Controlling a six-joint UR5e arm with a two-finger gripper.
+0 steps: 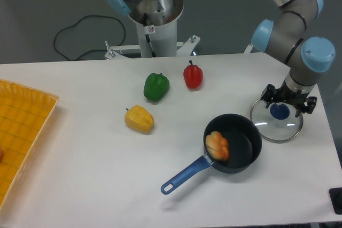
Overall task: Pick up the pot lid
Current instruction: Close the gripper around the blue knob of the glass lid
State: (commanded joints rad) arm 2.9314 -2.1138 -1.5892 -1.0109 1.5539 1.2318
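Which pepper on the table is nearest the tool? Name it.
The red pepper; the green pepper and yellow pepper lie farther from the tool.

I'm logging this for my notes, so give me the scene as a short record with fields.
lid: flat on table, right of pot
gripper: open, over lid's knob
pot: holds orange food
peppers: green, red, yellow
tray: far left
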